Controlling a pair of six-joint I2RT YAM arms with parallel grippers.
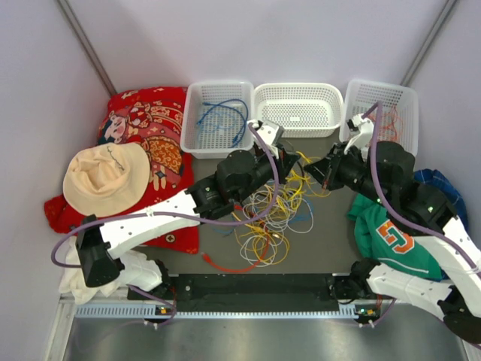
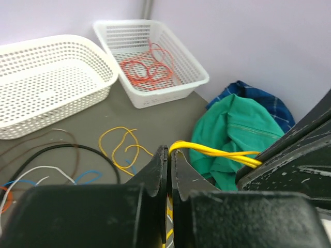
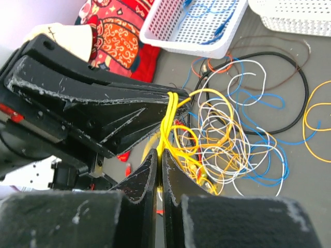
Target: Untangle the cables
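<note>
We see the cables (image 1: 270, 214) heaped mid-table (image 1: 331, 248), with the left gripper (image 2: 169, 155) and the right gripper (image 3: 159, 155) both clenched on one yellow cable (image 2: 217, 151). Baskets (image 1: 297, 129) line the far edge and clothes (image 1: 391, 241) crowd both sides. The arms (image 1: 150, 222) hide part of the heap. The table is grey, the walls (image 1: 248, 37) pale.

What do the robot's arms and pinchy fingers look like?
Both arms have white tube-shaped links and chunky black joints: the left arm and the right arm. A thick purple hose runs along each. The left gripper and right gripper have black, wedge-shaped fingers, scuffed with pale scratches.
</note>
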